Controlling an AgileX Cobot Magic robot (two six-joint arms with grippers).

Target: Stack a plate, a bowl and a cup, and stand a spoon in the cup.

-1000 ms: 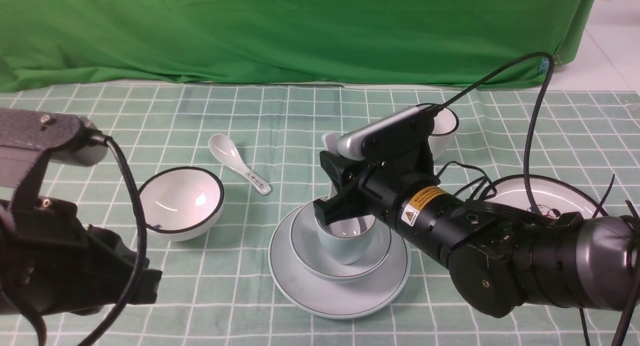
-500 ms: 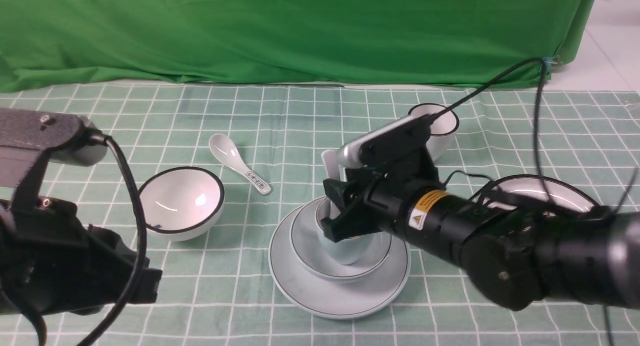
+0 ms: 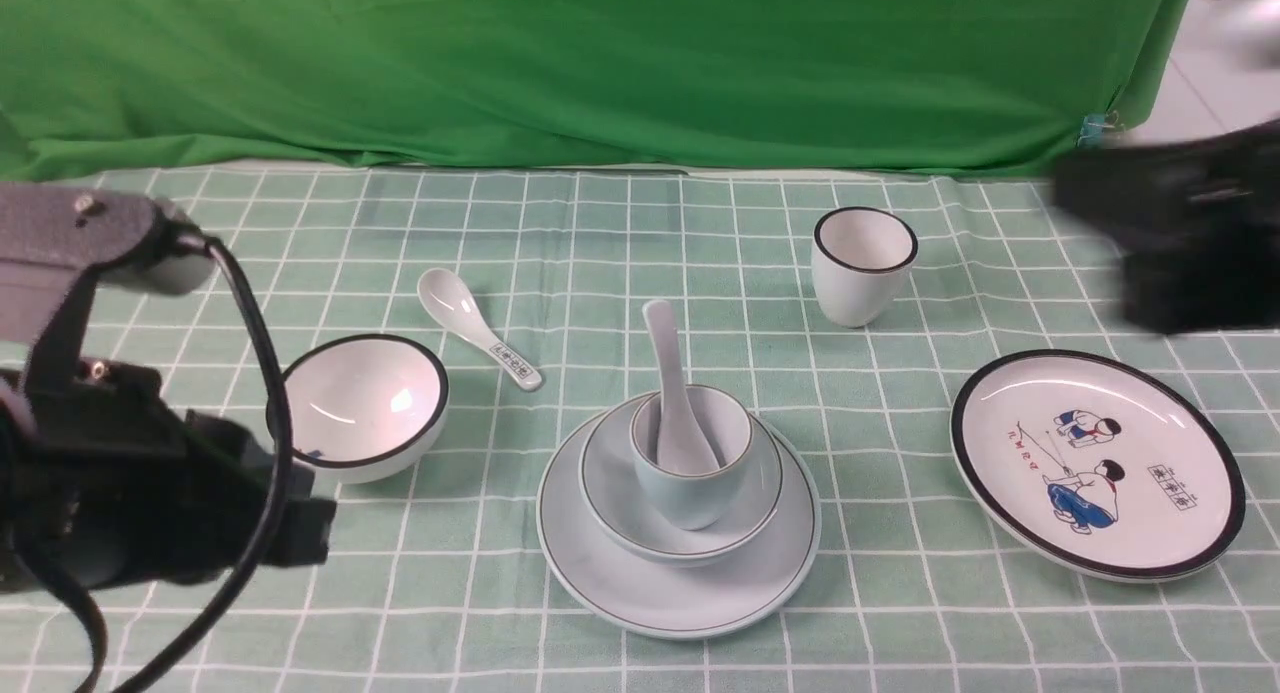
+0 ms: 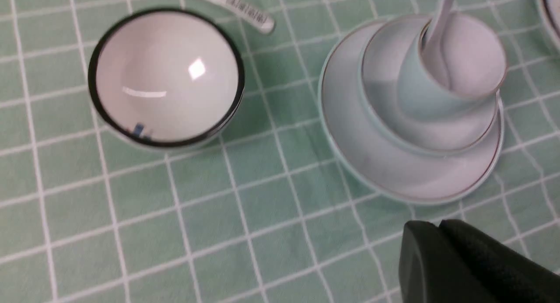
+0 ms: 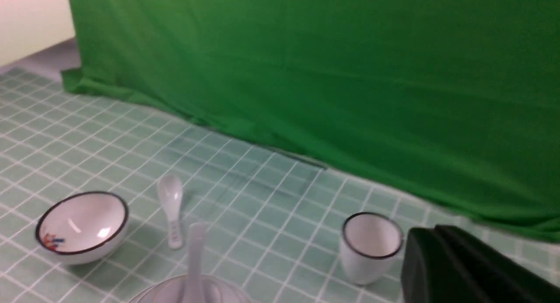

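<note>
The spoon (image 3: 666,358) stands in cup (image 3: 690,491) on bowl (image 3: 608,473) and plate (image 3: 600,573), near the table's (image 3: 700,233) front edge. Likely stiff, slick, brittle: take its upper handle. Left gripper (image 4: 435,228) and right gripper (image 5: 433,234): together, empty.

Front view, on the robot's side of the cup (image 3: 690,493), faces the green drape (image 3: 600,63); left wrist view looks steeply down, close beside the cup; right wrist view, farther off, looks nearly level over it; all share the spoon (image 3: 666,358).

Bright even light casts soft shadows; black-rimmed bowl (image 3: 362,405) glints, right arm (image 3: 1190,235) blurred.
</note>
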